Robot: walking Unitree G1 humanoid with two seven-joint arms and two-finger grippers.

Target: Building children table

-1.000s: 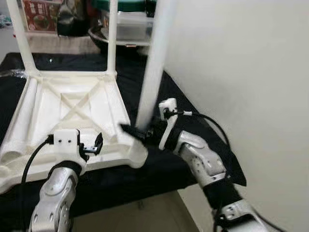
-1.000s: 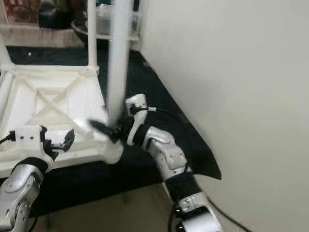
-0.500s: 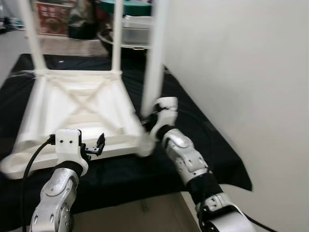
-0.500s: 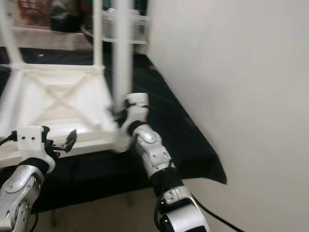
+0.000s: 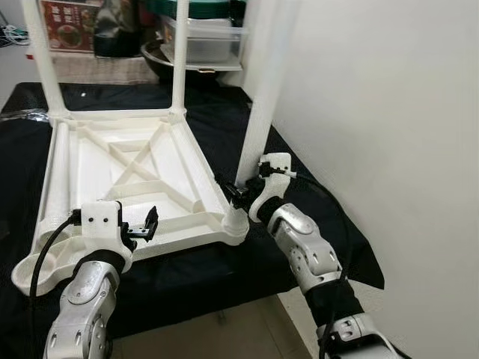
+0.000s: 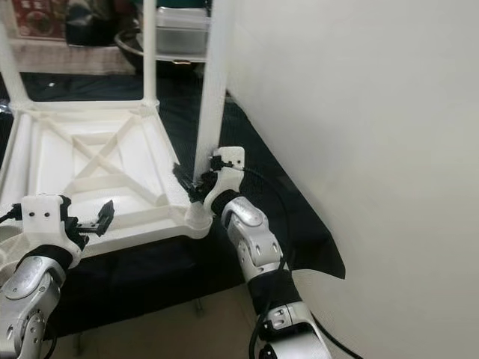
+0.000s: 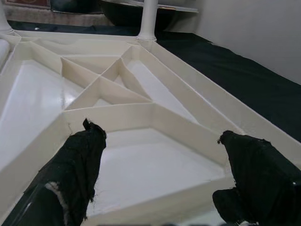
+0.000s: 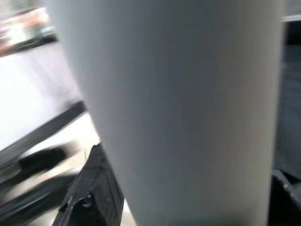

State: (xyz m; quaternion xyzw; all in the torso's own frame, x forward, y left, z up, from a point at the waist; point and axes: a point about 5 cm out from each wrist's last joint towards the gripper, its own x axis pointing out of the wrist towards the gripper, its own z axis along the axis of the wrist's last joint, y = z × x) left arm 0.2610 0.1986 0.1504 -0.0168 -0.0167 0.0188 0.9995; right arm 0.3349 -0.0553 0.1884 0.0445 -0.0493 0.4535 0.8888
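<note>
Left eye view: step in hand, I judge, is seating a leg. My left gripper (image 5: 150,222) hangs open over the near edge of the upturned tabletop (image 5: 112,172). At 3 o'clock from it, my right gripper (image 5: 234,194) clasps the white leg (image 5: 258,120) just above the corner socket (image 5: 235,222). Next: swing the leg sideways. Two legs stand at the far corners.

Silver jointed arms carry white wrist blocks, looping black cables and black-fingered left gripper (image 5: 150,221) and right gripper (image 5: 233,193).
</note>
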